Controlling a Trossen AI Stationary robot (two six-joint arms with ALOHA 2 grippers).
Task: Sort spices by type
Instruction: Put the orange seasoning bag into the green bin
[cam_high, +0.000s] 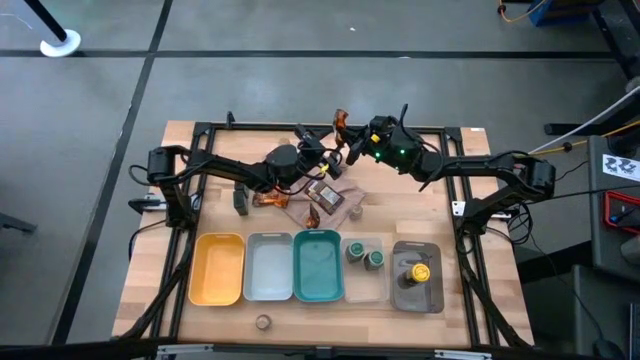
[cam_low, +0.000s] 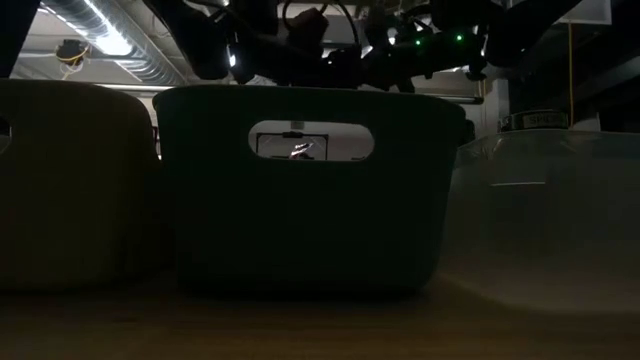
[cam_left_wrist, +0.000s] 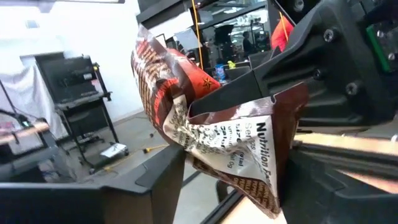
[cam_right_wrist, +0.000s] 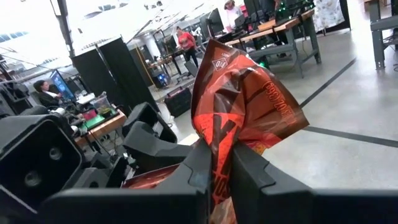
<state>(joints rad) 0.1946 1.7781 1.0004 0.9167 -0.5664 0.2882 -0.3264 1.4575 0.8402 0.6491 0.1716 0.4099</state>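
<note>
Orange-brown packet (cam_right_wrist: 239, 109) raised above the counter's (cam_high: 480, 290) far middle, right claw (cam_right_wrist: 219, 163) pinched shut on it — left claw (cam_left_wrist: 236, 155) closing on the crumpled packet, green-lidded jars (cam_high: 364, 254) in the clear tray (cam_high: 362, 292).

A crumpled red-brown packet (cam_left_wrist: 217, 134) is between two dark tools, nutrition label showing.

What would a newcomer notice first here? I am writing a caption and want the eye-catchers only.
First, the two hands meeting above the back middle of the table: the right hand is shut on an orange-brown packet lifted in the air, and the left hand is closing on it. Next, the row of trays along the front edge, where the bright yellow tray and teal tray stand out, with green-lidded jars in the clear tray beside them.
</note>
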